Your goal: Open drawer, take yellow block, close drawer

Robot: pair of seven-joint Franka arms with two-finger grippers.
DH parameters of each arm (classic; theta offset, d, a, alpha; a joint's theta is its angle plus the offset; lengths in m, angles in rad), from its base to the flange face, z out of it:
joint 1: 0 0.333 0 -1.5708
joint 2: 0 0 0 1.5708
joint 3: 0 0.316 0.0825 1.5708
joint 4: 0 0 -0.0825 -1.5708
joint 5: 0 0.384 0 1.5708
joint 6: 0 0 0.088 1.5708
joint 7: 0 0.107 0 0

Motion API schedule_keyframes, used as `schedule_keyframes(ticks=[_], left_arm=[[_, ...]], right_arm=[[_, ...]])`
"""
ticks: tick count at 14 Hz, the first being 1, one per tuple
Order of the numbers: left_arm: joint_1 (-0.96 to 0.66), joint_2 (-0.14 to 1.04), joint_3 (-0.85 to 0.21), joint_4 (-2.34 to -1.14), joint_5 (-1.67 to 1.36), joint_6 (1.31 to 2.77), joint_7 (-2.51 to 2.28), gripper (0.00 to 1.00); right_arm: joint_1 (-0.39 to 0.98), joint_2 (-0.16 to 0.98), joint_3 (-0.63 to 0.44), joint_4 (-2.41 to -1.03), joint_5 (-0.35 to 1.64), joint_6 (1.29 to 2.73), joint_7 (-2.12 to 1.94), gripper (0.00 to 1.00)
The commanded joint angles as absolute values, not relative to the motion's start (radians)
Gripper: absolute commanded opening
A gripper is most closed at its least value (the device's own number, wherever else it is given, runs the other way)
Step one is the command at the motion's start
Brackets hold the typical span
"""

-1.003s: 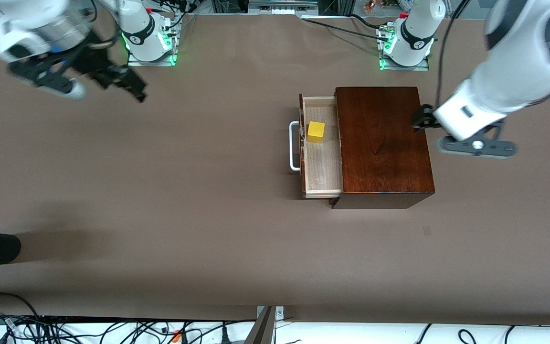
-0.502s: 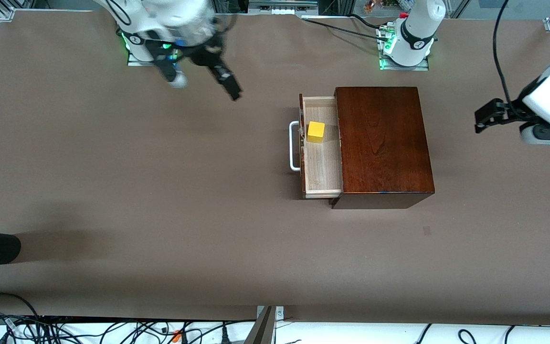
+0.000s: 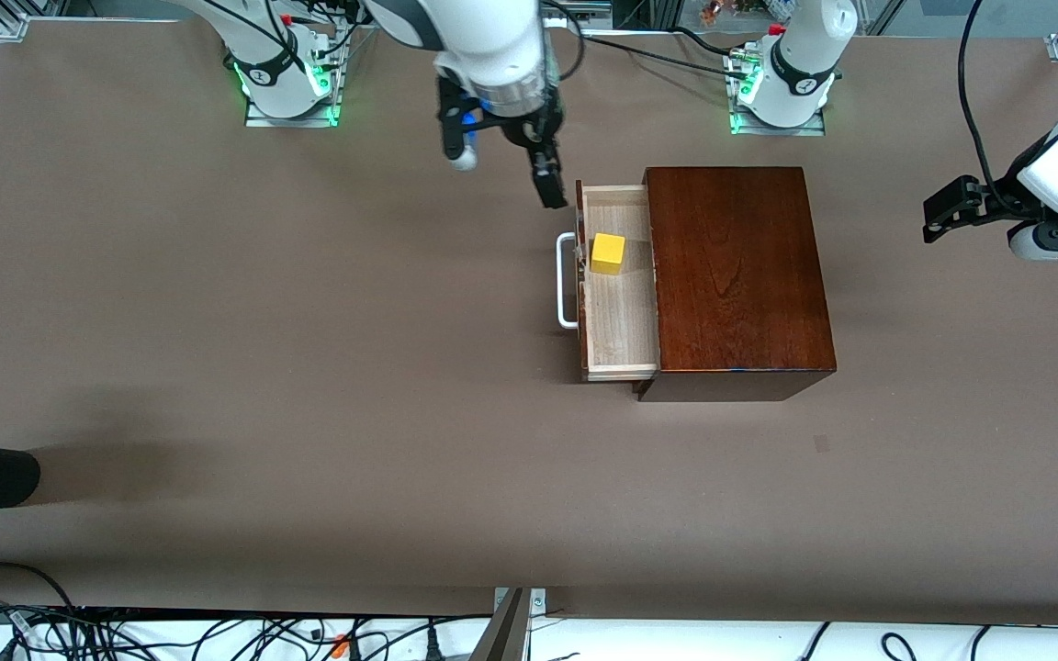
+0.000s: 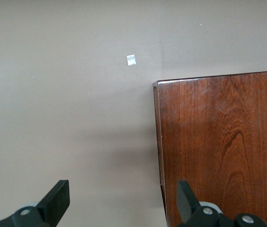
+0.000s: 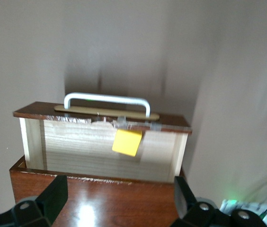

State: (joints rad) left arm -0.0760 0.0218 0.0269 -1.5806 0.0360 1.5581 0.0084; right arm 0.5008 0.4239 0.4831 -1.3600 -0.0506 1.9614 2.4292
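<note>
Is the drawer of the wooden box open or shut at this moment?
Open. The drawer is pulled out of the wooden box toward the right arm's end, showing its pale inside, and the yellow block lies in it.

Black two-finger right gripper point(image 3: 503, 174) up in the air, fingers spread wide, nothing between them. Black two-finger left gripper point(image 3: 942, 218) likewise aloft and parted, empty, white forearm angled down.

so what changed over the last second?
The right pincer swung from the right arm's end of the table to beside the drawer, open, empty. The left pincer pulled off the box, open. Drawer open, yellow block inside: unchanged.
</note>
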Motion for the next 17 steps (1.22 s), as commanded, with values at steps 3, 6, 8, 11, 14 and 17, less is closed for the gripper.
schedule_keyframes(ticks=[3, 6, 8, 11, 14, 17], left_arm=[[-0.069, 0.000, 0.023, -1.588, 0.018, 1.528, 0.031, 1.00], [-0.069, 0.000, 0.026, -1.586, 0.017, 1.526, 0.040, 1.00], [-0.069, 0.000, 0.028, -1.586, 0.017, 1.523, 0.040, 1.00], [-0.069, -0.002, 0.021, -1.586, 0.017, 1.522, 0.034, 1.00], [-0.069, -0.002, 0.020, -1.586, 0.017, 1.520, 0.032, 1.00], [-0.069, -0.002, 0.020, -1.586, 0.017, 1.520, 0.034, 1.00]], right_arm=[[0.603, 0.655, 0.471, -1.141, -0.144, 1.985, 2.597, 0.99], [0.652, 0.706, 0.413, -1.141, -0.178, 2.051, 2.666, 0.99], [0.670, 0.733, 0.391, -1.141, -0.178, 2.066, 2.710, 0.99], [0.676, 0.770, 0.391, -1.143, -0.178, 2.074, 2.729, 0.99], [0.676, 0.796, 0.380, -1.149, -0.179, 2.089, 2.734, 0.99], [0.680, 0.814, 0.380, -1.166, -0.189, 2.094, 2.729, 0.99]])
